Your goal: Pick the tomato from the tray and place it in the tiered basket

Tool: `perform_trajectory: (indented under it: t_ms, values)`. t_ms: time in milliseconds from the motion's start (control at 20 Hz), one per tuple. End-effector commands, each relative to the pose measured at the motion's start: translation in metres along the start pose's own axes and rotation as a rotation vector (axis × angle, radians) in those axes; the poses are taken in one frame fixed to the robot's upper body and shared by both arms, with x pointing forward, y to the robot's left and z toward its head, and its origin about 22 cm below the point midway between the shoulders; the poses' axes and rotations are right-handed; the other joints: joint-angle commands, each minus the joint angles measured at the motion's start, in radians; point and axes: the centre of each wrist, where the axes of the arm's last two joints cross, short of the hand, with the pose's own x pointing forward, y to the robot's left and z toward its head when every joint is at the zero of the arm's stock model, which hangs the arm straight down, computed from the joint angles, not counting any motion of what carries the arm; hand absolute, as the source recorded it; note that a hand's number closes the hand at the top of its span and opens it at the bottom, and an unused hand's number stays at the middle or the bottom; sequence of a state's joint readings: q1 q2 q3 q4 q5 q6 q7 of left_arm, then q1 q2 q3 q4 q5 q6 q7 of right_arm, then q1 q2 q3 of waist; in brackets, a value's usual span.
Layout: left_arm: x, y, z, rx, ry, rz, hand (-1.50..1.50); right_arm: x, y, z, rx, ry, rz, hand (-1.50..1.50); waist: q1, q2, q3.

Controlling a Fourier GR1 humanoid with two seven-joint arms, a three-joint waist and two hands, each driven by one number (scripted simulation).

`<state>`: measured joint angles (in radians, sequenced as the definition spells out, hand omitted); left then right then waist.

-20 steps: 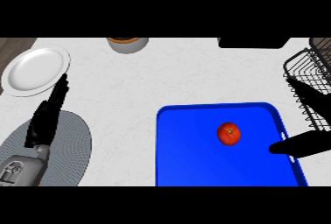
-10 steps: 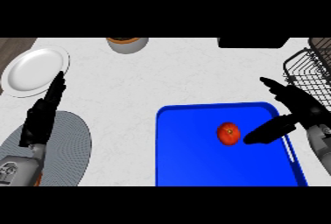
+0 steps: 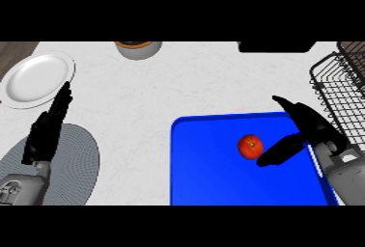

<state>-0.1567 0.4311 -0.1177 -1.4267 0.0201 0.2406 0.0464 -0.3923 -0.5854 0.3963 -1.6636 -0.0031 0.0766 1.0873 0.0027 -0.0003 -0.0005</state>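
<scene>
On the blue tray [image 3: 214, 176] sits the tomato [image 3: 249, 146], round, no long axis to speak of. Right hand [image 3: 312, 127] hovers just right of it, fingers [image 3: 274, 155] released, nearly touching; the tiered basket [image 3: 343, 91] waits beyond. Left hand [image 3: 49, 130] rests open, far left, so the right's clearly nearer.

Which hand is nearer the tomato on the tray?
Right. The right hand hovers open just right of the tomato, above the blue tray; the left hand rests far to its left, beside the white plate.
</scene>
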Motion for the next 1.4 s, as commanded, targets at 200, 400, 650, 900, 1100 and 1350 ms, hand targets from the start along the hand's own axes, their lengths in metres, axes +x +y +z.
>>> perform_trajectory:
  t_ms: [200, 400, 650, 900, 1100, 1350]
  values:
    - [-0.003, -0.012, 0.001, -0.003, -0.005, -0.005, 0.00, 0.002, 0.025, 0.004, -0.035, 0.087, 0.137, -1.50, -0.002, -0.001, 0.000]
    - [-0.002, 0.004, -0.004, -0.016, -0.005, 0.009, 0.00, 0.017, 0.031, 0.017, -0.073, 0.082, 0.140, -1.50, -0.002, -0.001, 0.000]
    - [0.009, -0.018, 0.001, 0.008, 0.017, -0.010, 0.00, 0.009, 0.043, 0.013, -0.075, 0.087, 0.176, -1.50, -0.002, -0.002, 0.001]
    - [-0.010, 0.002, 0.004, -0.001, 0.003, 0.010, 0.00, 0.015, 0.045, 0.000, -0.047, 0.130, 0.165, -1.50, 0.000, 0.000, 0.000]
    - [0.002, 0.002, -0.011, 0.009, 0.010, -0.002, 0.00, 0.013, 0.070, 0.002, -0.038, 0.153, 0.160, -1.50, -0.006, 0.000, 0.000]
    - [0.000, 0.001, -0.002, 0.017, -0.006, 0.010, 0.00, 0.008, 0.040, -0.006, -0.030, 0.133, 0.160, -1.50, -0.002, 0.000, 0.000]
